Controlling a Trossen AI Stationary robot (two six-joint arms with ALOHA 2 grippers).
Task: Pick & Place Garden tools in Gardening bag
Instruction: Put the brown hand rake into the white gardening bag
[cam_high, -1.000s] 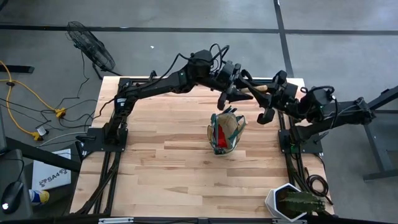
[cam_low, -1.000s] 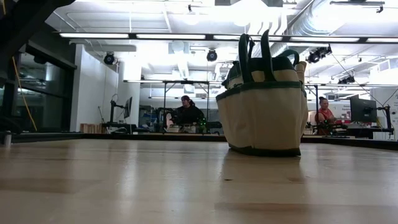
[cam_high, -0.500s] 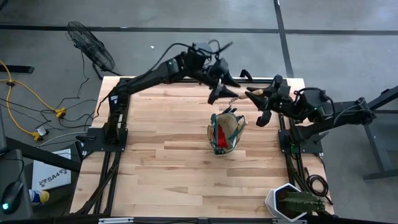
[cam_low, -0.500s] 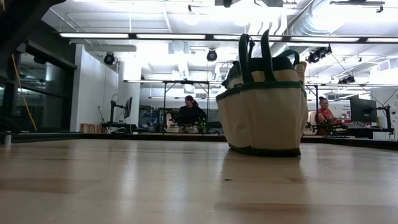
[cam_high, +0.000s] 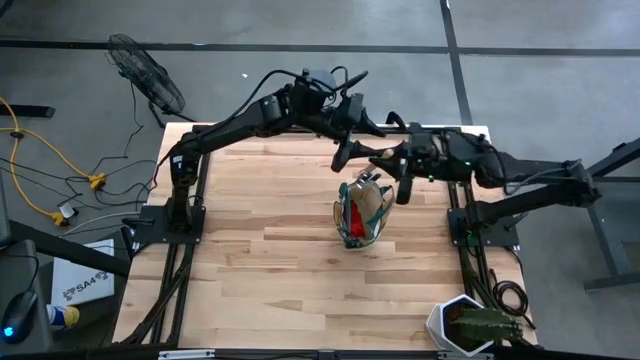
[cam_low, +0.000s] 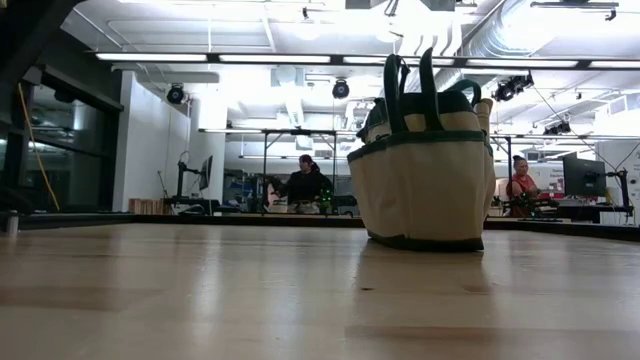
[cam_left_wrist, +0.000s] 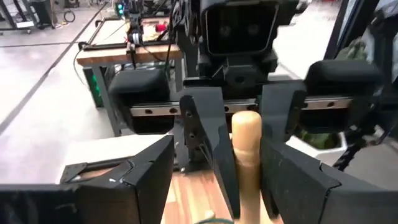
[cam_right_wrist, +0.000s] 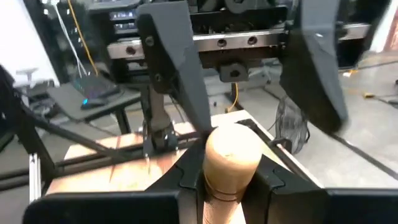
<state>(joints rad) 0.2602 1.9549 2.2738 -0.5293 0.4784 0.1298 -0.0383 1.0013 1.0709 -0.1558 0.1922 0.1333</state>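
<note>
Currently the step in hand is judged to be a handover still under way above the gardening bag (cam_high: 362, 212), which stands upright right of centre in the high view and fills the centre-right of the low view (cam_low: 425, 165). At upper centre of the high view the right gripper (cam_high: 392, 156) is closed narrow on a wooden-handled tool (cam_high: 381, 154); in the right wrist view the rounded wooden handle end (cam_right_wrist: 231, 155) sits clamped between that arm's own fingers. The left gripper (cam_high: 352, 148) faces it just beside the tool, with its fingers spread wide and nothing held; in the left wrist view the handle (cam_left_wrist: 246, 155) stands in the gap between the open fingers, apparently untouched. To do this step well, close the left gripper on the handle so that neither finger twists the tool in the right grip, then open the right gripper. Carry the tool over the bag's open mouth, clear of the dark green loop handles (cam_low: 408, 88), and lower it metal end first; which end is lowest cannot be told at present. Release only once the tool rests inside, since a push on the rim could tip the soft canvas. A potted plant (cam_high: 470, 327) at the lower right takes no part.
</note>
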